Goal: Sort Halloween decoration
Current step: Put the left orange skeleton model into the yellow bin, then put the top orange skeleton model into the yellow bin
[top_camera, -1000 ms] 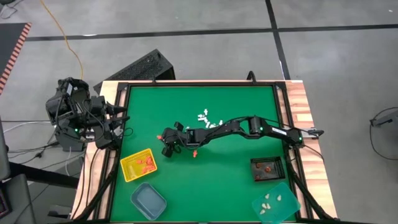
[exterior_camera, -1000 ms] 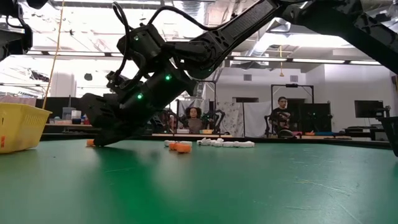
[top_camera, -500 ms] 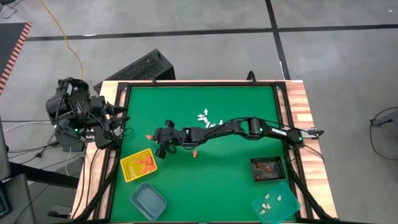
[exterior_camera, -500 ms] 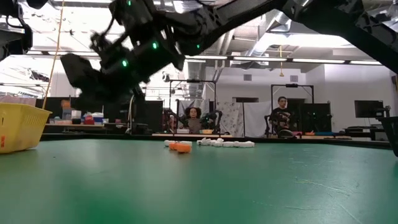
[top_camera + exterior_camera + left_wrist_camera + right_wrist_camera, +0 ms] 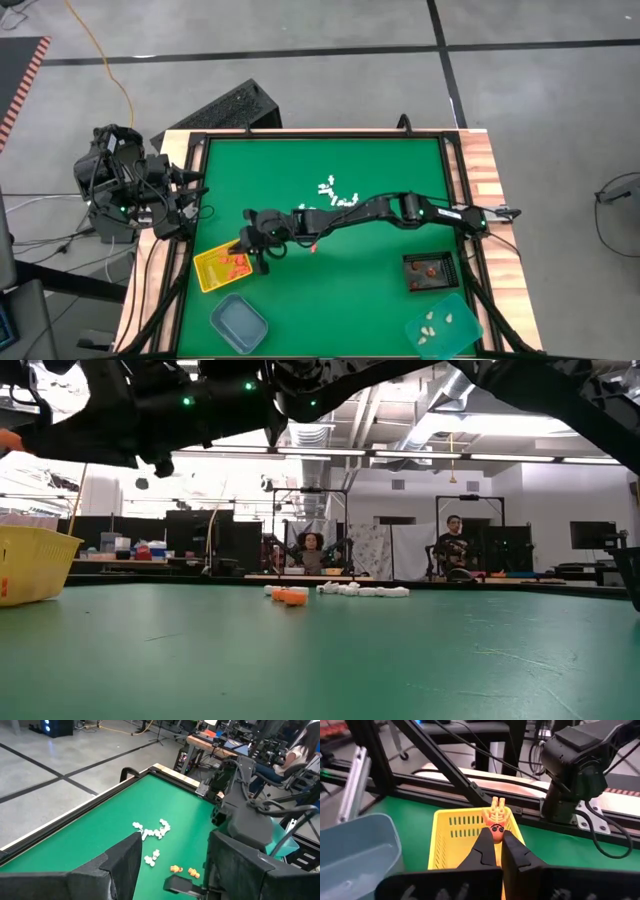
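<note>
I am holding an orange trinket [image 5: 496,826] pinched in the right gripper's [image 5: 495,839] fingers over the yellow tray [image 5: 445,842]; next, release. Left gripper [image 5: 172,862] waiting, fingers spread.

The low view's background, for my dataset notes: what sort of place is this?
Likely a robotics lab or workshop: exposed ceiling ducts, benches with equipment, seated people behind the green table.

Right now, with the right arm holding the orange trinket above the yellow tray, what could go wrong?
1. The right gripper pinches the orange trinket only at its lower end; it may slip before release.
2. In the high view the gripper sits near the yellow tray's inner edge, so the trinket could bounce off the rim onto the table.
3. If the fingers come lower, they may nudge the light tray.
</note>
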